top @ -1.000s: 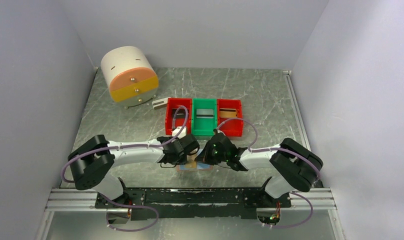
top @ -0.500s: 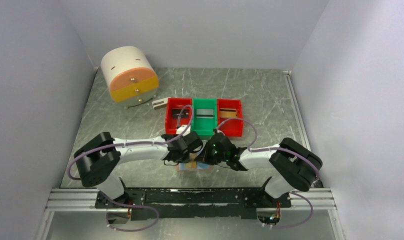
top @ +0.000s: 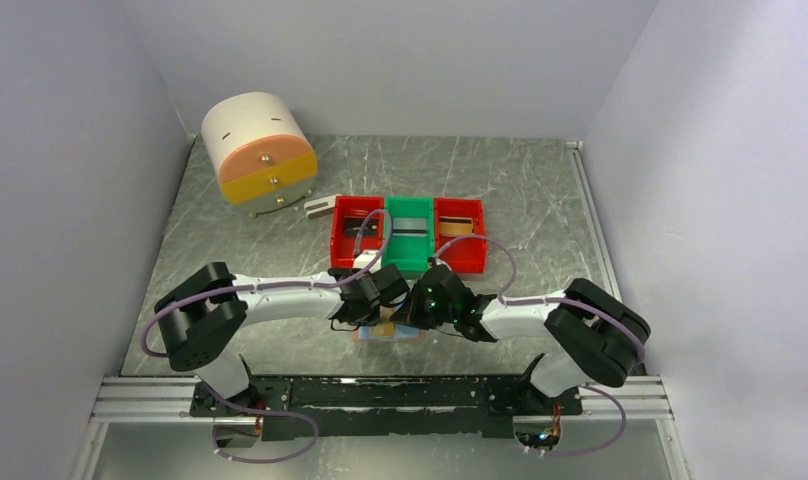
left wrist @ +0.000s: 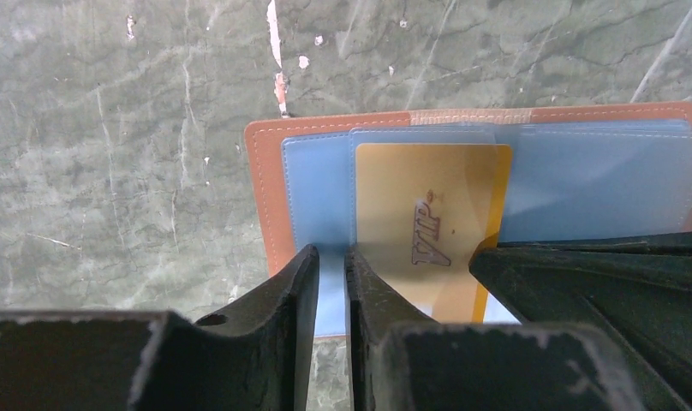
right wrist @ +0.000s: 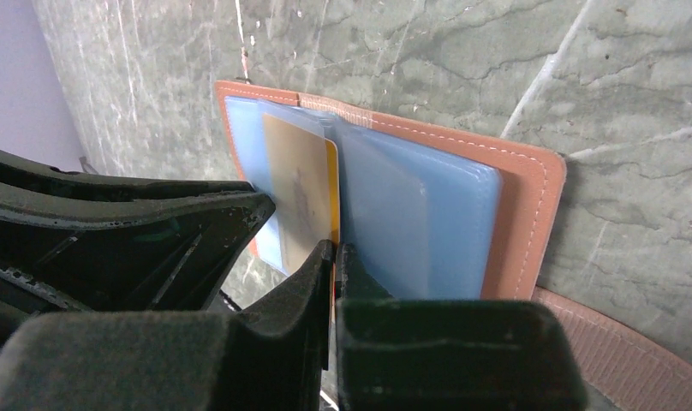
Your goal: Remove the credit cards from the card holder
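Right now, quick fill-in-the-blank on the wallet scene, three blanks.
The yellow-orange card in the card holder reads ____. The card holder lies ____, not shut, blue pockets up. The bin between the two red bins is ____.
Missing: VIP; open; green.

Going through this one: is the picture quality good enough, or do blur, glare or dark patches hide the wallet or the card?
Top view: even light, sharp, but the arms cover most of the wallet. Left wrist view: wallet and yellow card sharp, lettering readable; left pincer dark and soft up close. Right wrist view: right pincer dark and blurred; card foreshortened.
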`<state>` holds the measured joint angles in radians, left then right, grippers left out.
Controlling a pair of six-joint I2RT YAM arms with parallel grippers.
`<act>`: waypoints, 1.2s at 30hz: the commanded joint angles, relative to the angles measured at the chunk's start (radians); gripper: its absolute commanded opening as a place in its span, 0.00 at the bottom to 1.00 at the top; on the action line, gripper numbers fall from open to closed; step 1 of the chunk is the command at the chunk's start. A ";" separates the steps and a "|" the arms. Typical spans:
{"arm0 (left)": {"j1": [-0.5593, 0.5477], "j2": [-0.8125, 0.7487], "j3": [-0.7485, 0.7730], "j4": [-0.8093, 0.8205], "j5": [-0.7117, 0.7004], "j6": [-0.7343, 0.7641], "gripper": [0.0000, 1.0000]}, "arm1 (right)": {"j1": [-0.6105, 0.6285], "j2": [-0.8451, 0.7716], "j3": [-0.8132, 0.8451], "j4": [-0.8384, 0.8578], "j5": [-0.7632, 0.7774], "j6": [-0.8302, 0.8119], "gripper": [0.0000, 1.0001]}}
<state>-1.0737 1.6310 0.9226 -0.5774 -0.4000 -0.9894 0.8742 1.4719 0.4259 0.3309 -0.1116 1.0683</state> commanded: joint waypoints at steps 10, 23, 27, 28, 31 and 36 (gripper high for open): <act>-0.019 0.093 -0.032 -0.059 -0.009 0.005 0.22 | -0.006 -0.022 -0.006 -0.056 0.021 -0.012 0.05; -0.045 0.155 -0.020 -0.091 -0.025 -0.022 0.21 | -0.034 -0.046 -0.047 -0.011 -0.020 0.011 0.05; -0.053 0.187 -0.008 -0.104 -0.033 -0.030 0.21 | -0.047 -0.065 -0.071 0.003 -0.024 0.021 0.05; -0.054 0.191 -0.006 -0.106 -0.031 -0.031 0.21 | -0.050 -0.071 -0.075 0.003 -0.023 0.019 0.05; -0.060 0.183 -0.008 -0.091 -0.025 -0.033 0.21 | -0.059 -0.069 -0.084 0.010 -0.035 0.016 0.06; -0.061 0.160 -0.006 -0.075 -0.015 -0.030 0.22 | -0.059 -0.037 -0.087 0.045 -0.066 0.014 0.07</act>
<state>-1.1305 1.7107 0.9874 -0.6441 -0.4885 -1.0023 0.8246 1.4105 0.3565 0.3504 -0.1509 1.0843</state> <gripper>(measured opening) 0.218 0.063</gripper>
